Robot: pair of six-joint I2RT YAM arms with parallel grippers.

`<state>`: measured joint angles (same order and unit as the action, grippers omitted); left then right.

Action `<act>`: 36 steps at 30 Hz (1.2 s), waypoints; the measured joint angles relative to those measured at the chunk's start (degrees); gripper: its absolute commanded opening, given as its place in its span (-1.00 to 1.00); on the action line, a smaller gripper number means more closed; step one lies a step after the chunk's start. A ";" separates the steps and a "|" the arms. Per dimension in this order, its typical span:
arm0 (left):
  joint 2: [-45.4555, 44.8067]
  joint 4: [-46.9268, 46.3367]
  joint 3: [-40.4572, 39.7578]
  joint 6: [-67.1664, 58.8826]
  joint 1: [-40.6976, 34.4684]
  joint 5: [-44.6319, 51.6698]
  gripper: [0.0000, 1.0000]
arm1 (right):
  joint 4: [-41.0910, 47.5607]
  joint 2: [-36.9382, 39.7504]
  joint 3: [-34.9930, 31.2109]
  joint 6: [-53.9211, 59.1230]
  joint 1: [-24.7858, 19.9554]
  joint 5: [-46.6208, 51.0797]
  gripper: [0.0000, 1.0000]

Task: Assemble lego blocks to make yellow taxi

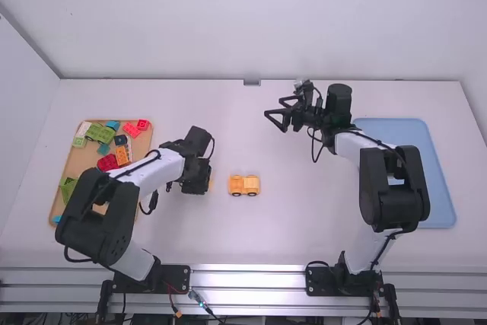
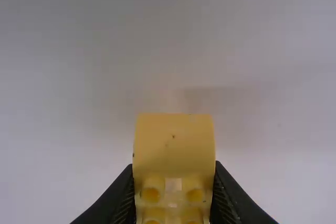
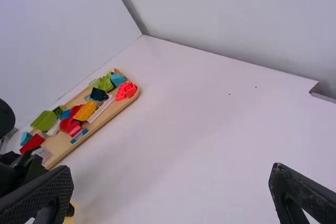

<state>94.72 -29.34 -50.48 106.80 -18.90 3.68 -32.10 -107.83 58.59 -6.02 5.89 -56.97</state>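
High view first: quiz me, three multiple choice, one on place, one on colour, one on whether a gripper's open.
1. Where does the wheeled block stand?
A) on the blue tray
B) on the white table
C) on the wooden tray

2. What colour is the block in the left gripper?
A) red
B) green
C) yellow

3. How is the right gripper?
A) open, empty
B) shut on a block
C) shut, empty

1 B: white table surface surrounds it.
2 C: its top looks yellow in the left wrist view.
3 A: its fingertips stand wide apart, nothing between them.
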 measured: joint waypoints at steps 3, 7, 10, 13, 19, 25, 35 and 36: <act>3.30 -1.27 -2.64 1.33 -0.79 -0.42 -0.95 | 0.00 0.00 0.00 0.00 0.00 0.17 0.97; 7.45 -6.69 -6.29 2.62 -0.83 -0.66 -0.95 | 0.02 0.00 0.00 0.04 0.00 0.20 0.98; 9.20 -8.92 -8.15 3.34 -0.85 -0.76 -0.95 | 0.07 0.00 0.00 0.00 0.00 0.22 0.97; 9.97 -8.31 -8.90 3.78 -0.90 -0.74 -0.95 | 0.04 0.00 0.00 0.02 0.00 0.20 0.98; 10.12 -5.77 -8.87 4.28 -0.87 -0.37 -0.46 | 0.87 0.00 0.00 0.02 0.00 0.22 0.98; 10.12 -5.75 -8.70 4.26 -0.87 -0.35 0.03 | 1.44 0.00 0.00 0.04 0.00 0.35 0.98; 10.12 -5.75 -8.70 4.42 -0.90 1.55 0.98 | 1.44 0.00 0.00 0.00 0.00 0.35 0.97; 10.12 -5.75 -8.70 4.42 -0.90 1.75 0.98 | 1.42 0.00 0.00 0.04 0.00 0.35 0.98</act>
<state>104.84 -35.09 -59.18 111.22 -19.79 5.43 -30.68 -107.83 58.59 -5.98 5.89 -56.62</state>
